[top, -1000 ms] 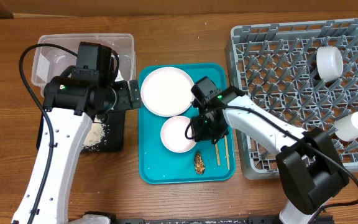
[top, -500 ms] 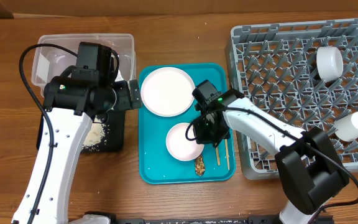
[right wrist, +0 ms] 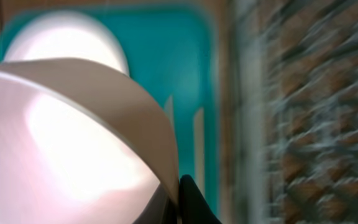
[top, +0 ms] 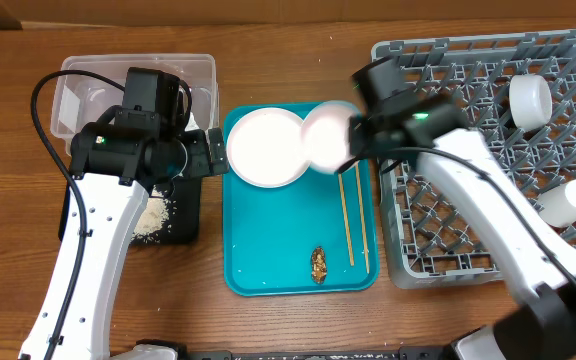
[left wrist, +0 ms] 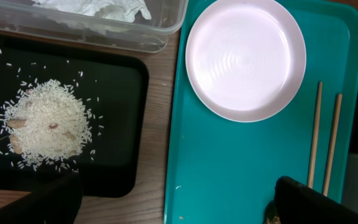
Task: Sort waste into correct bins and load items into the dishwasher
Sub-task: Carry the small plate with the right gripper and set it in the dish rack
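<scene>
Overhead, a pink bowl (top: pixel 326 137) is held clamped in the right claw (top: pixel 353 135) above the teal tray (top: pixel 268 240), beside the grey rack (top: pixel 488 70). The left claw (left wrist: pixel 176 194) is spread wide apart.

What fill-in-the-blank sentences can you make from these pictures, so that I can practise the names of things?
1. The right gripper holds a pale ____.
2. The rice lies in the ____ bin.
3. The grey rack holds ____ white cups.
4. The chopsticks lie on the ____ tray.
Missing words: bowl; black; two; teal.
</scene>
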Available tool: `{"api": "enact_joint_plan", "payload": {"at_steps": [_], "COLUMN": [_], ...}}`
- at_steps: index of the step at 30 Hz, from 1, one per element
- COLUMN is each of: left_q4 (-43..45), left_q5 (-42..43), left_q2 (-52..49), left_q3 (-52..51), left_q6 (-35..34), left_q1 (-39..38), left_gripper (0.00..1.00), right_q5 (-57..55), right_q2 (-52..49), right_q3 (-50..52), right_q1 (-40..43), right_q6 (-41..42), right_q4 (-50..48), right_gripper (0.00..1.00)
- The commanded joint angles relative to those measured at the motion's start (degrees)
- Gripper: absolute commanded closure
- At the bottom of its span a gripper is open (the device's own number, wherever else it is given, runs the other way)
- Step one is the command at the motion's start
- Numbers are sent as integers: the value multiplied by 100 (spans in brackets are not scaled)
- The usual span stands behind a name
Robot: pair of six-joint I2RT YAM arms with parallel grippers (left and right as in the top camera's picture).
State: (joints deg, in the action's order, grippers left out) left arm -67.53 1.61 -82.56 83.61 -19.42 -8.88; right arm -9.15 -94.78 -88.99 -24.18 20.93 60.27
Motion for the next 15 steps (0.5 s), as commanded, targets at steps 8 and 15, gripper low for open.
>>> {"api": "enact_joint_plan", "payload": {"at_steps": [8, 15], "left_q4": [50, 48], "left_q5": [-55, -50], "left_q2": [-26, -26], "left_q3": [-33, -33], "left_q6": [-76, -76], "left_q1": [28, 28], "left_gripper": [0, 0], "right_q5": [-4212, -5637], "right_q2": [114, -525], "right_q3": [-133, -127], "right_q1": [1307, 1923], "right_q6": [-162, -160], "right_q4": [-1403, -2074], "right_gripper": [96, 96]}}
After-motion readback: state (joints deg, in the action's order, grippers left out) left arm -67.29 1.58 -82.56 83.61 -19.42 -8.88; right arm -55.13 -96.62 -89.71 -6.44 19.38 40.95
